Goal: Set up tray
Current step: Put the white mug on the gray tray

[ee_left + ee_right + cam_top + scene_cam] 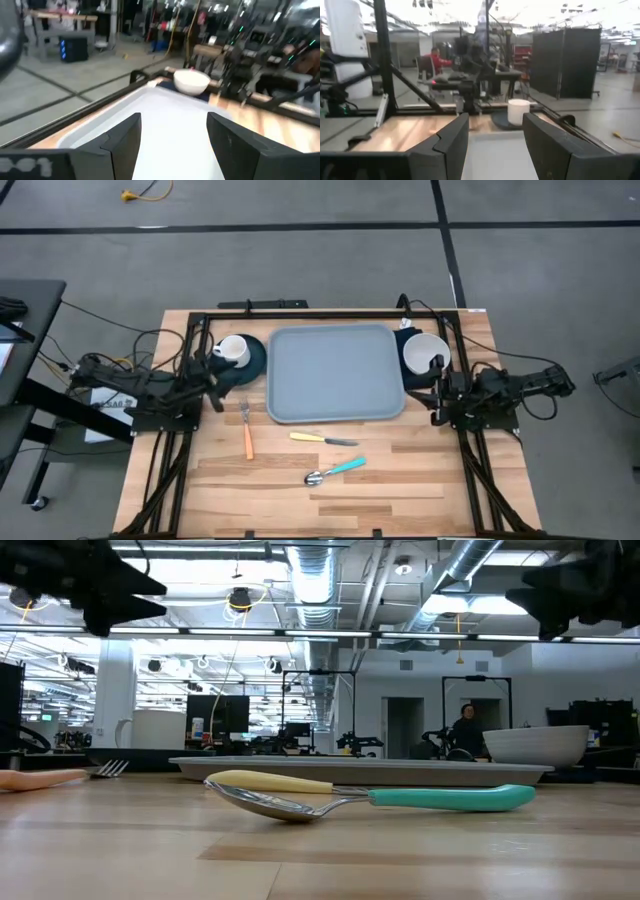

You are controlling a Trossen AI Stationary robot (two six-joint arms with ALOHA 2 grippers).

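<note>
The grey-blue tray (335,373) lies flat at the table's far middle and also shows in the low view (360,771). My left gripper (214,376) hovers open at the tray's left edge, its wrist view looking across the tray (165,115). My right gripper (438,387) hovers open at the tray's right edge. Both hang well above the table in the low view, touching nothing. A white mug (232,350) stands on a dark teal plate (255,360) left of the tray. A white bowl (425,353) sits on a navy napkin (404,335) to its right.
Near the tray's front edge lie an orange-handled fork (247,435), a yellow-handled knife (322,439) and a teal-handled spoon (335,471). A black frame (300,313) runs along the table's far and side edges. Bare wood stretches toward the near edge. A person (466,730) sits in the room beyond.
</note>
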